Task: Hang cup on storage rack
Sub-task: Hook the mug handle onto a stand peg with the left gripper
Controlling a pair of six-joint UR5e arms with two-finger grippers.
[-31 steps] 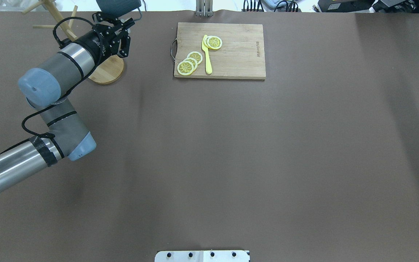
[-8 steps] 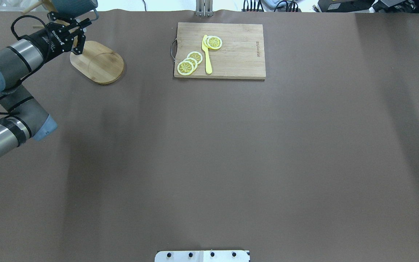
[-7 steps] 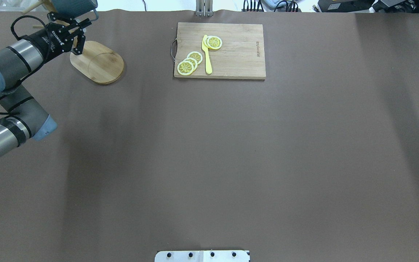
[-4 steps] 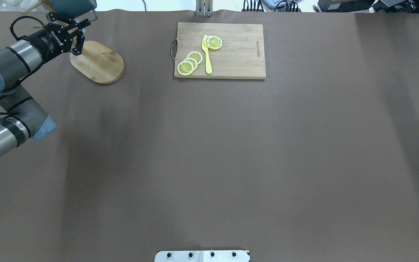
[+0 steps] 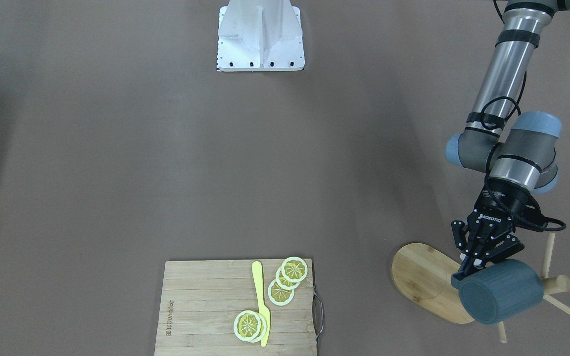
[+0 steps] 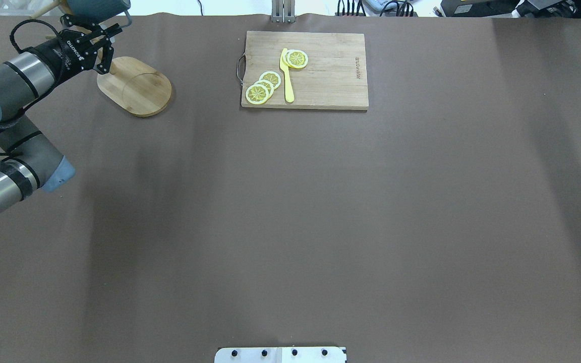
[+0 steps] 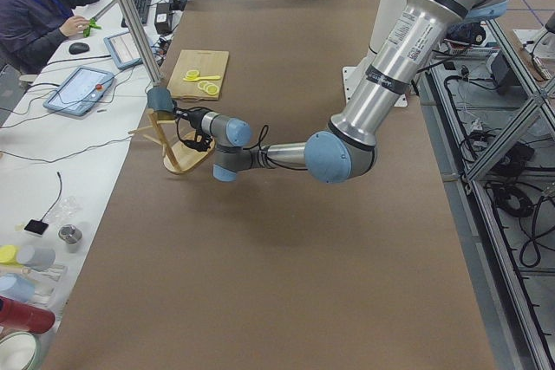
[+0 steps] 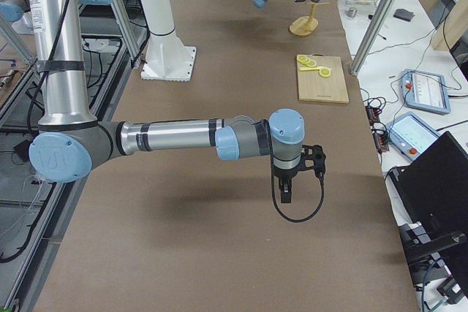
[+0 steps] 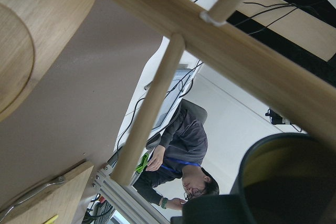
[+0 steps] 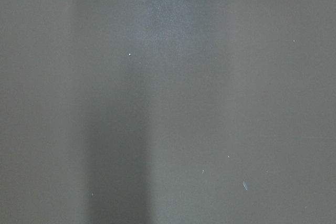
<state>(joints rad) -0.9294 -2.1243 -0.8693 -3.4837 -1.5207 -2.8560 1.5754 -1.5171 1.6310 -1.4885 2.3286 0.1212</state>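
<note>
Cup [image 5: 502,292] on its side at storage rack [image 5: 426,279], L gripper [image 5: 467,273] pinched on its handle.
Cup is up off the table [image 6: 290,212], over the end of the rack's base, close by post & pegs; can't tell if a peg is through the handle. R gripper [image 8: 286,196] hangs over the table well apart, fingers' state can't be told. Cutting board [image 5: 201,296] w/ lemon slices [image 5: 295,269] & yellow knife [image 5: 260,296] lies further along.
</note>
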